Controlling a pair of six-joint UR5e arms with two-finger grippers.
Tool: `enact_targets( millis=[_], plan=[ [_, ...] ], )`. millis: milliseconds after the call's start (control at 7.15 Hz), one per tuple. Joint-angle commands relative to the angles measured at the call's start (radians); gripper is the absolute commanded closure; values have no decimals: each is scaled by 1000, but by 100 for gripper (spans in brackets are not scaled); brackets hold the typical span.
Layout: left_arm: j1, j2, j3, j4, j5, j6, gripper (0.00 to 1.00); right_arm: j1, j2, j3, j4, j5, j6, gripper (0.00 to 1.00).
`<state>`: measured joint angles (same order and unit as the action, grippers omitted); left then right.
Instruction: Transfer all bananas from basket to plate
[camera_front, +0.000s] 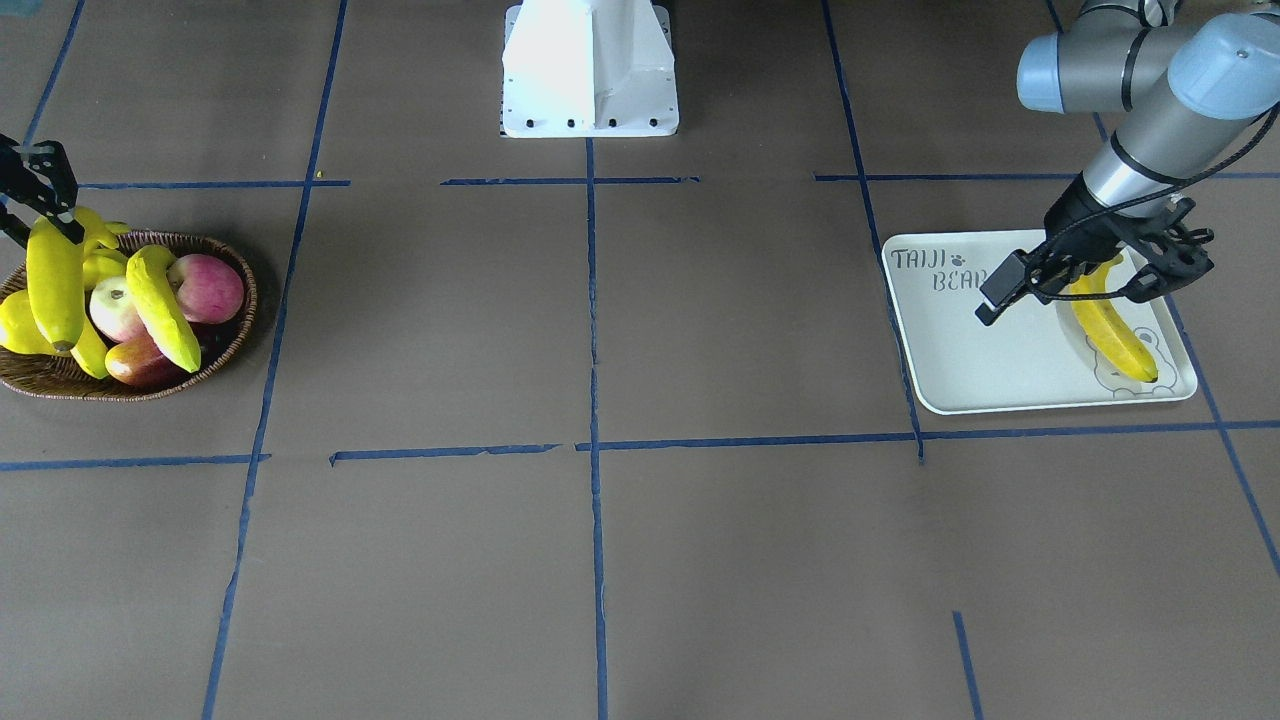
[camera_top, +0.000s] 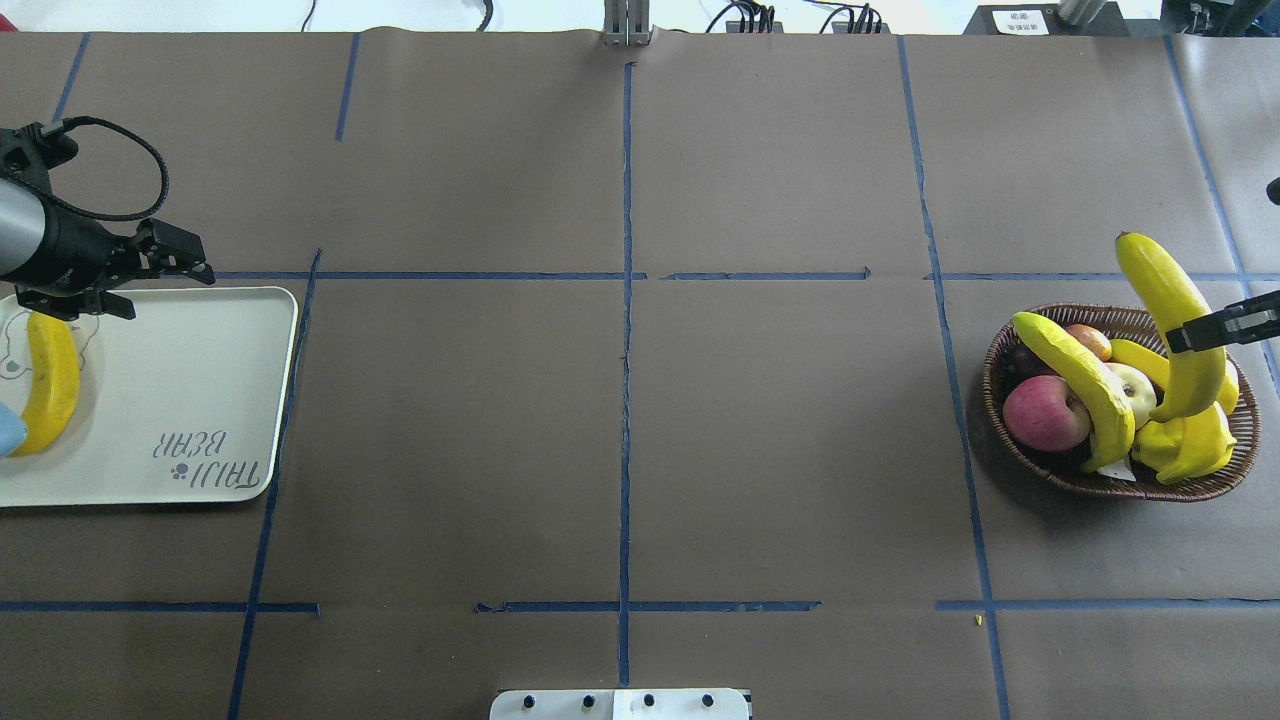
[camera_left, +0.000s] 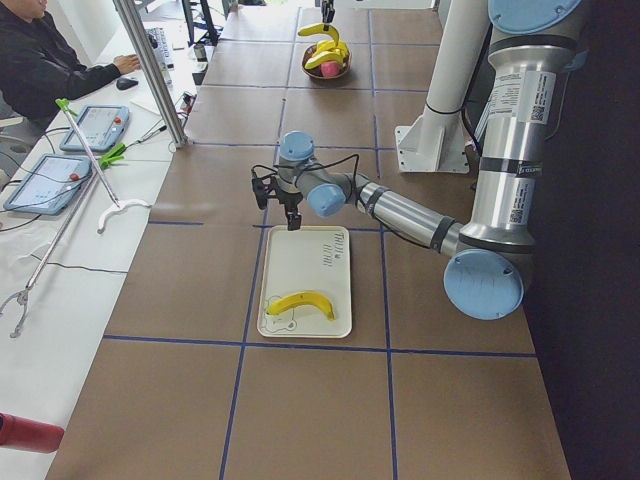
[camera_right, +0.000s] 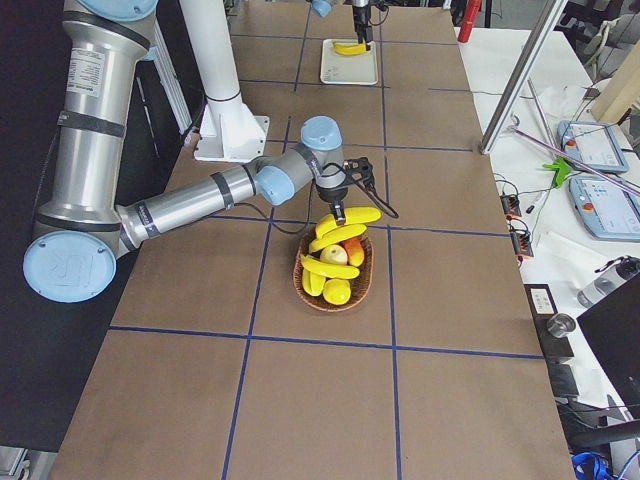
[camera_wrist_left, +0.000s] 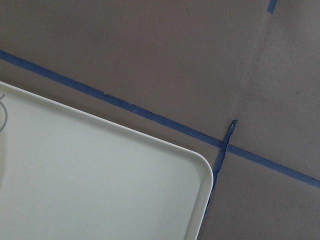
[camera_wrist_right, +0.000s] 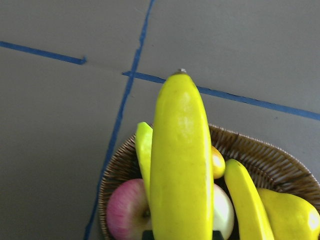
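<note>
My right claw (camera_top: 1200, 335) is clamped on a long curved bright-yellow banana (camera_top: 1172, 325), gripping it around mid-length. The banana is roughly level. One end pokes out past the rim of the shallow brown woven wicker basket (camera_top: 1100, 486) and its other end is over the fruit pile. I honestly can't tell if it's clear of the pile.

Inside the basket there's another yellow banana (camera_top: 1080, 385) draped across a red apple (camera_top: 1045, 412) and a pale apple (camera_top: 1135, 385). A stubby yellow pear (camera_top: 1190, 445) sits on my side, and a slimmer banana (camera_top: 1135, 355) is tucked behind the one I'm holding.

Way over at the other end of the bench (camera_top: 620, 450), my left claw (camera_top: 160, 285) hangs with its jaws apart and nothing in them. It's over the far edge of the white rounded-rectangle tray printed "TAIJI BEAR" (camera_top: 200, 380). One yellow banana (camera_top: 50, 385) lies flat on that tray, across the bear-face outline.
</note>
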<state>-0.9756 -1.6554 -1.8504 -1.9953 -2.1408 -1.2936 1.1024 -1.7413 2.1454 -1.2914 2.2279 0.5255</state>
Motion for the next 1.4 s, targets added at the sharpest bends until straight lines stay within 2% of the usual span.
enact_targets(
  millis=[0, 140, 280, 560, 700, 840, 1260],
  plan=[
    [5, -56, -13, -6, -8, -75, 1, -1, 163, -10, 6, 81, 212, 99],
    [52, -122, -13, -19, -4, -176, 1, -86, 298, -27, 14, 67, 455, 99],
    [81, -168, -9, -66, -4, -299, 1, -175, 390, -27, 14, 3, 607, 99],
    [95, -248, 8, -248, -2, -532, 1, -402, 549, -21, 17, -242, 917, 99],
    [103, -288, 11, -332, -4, -617, 1, -518, 603, -24, 17, -355, 935, 99],
    [160, -291, 1, -417, -4, -627, 1, -592, 617, -25, 18, -376, 920, 99],
    [263, -374, 10, -442, -2, -627, 1, -662, 669, -24, 20, -379, 903, 99]
  ],
)
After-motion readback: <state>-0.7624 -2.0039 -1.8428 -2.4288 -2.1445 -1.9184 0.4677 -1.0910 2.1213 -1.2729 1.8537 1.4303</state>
